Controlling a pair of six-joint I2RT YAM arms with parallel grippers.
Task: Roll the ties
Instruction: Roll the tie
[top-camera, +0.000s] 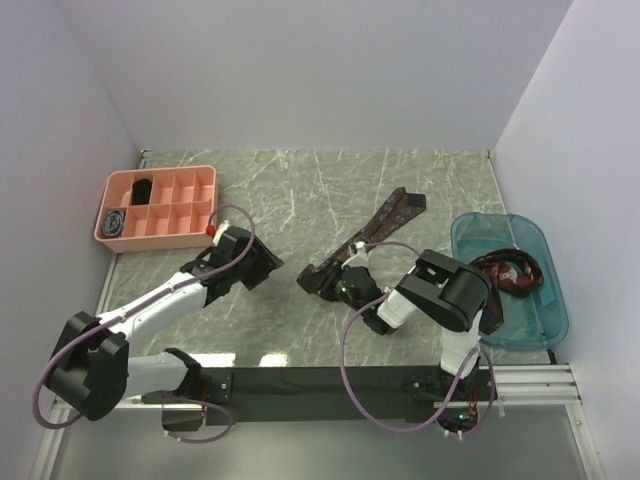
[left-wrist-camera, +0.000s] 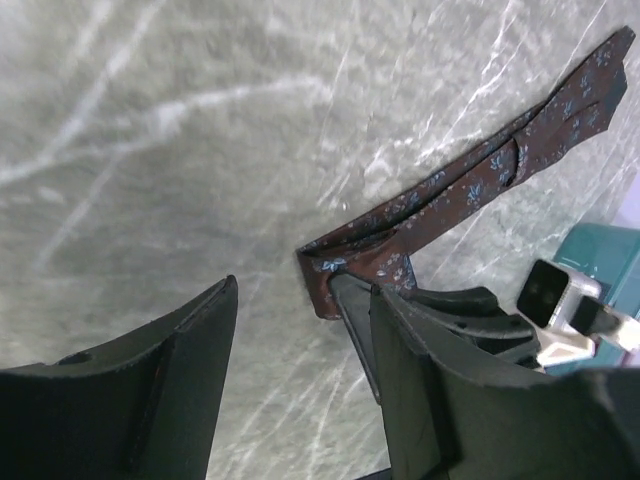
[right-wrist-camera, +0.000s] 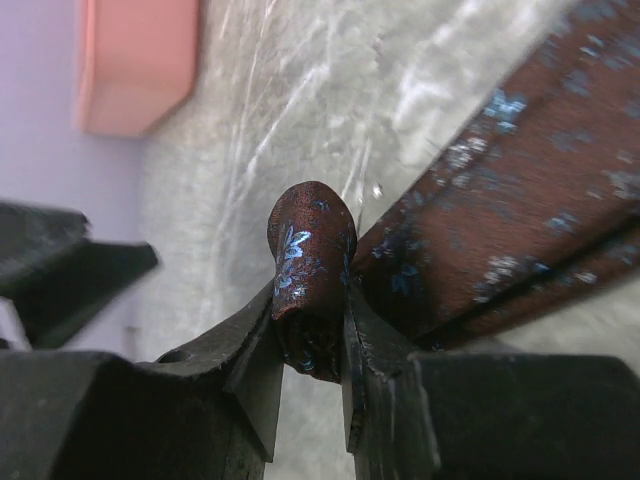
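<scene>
your right gripper is pinched on the folded end of the brown tie, which lies mid-table. your left gripper hangs wide and empty just beside that end. a second tie sits in the blue tray.

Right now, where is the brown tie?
In the top view the tie lies diagonally mid-table, near end in the right gripper, left of the blue tray.

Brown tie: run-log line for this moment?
right gripper: shut on brown tie, folded end | left gripper: open, empty, near that end | tie's length: lying on table
</scene>
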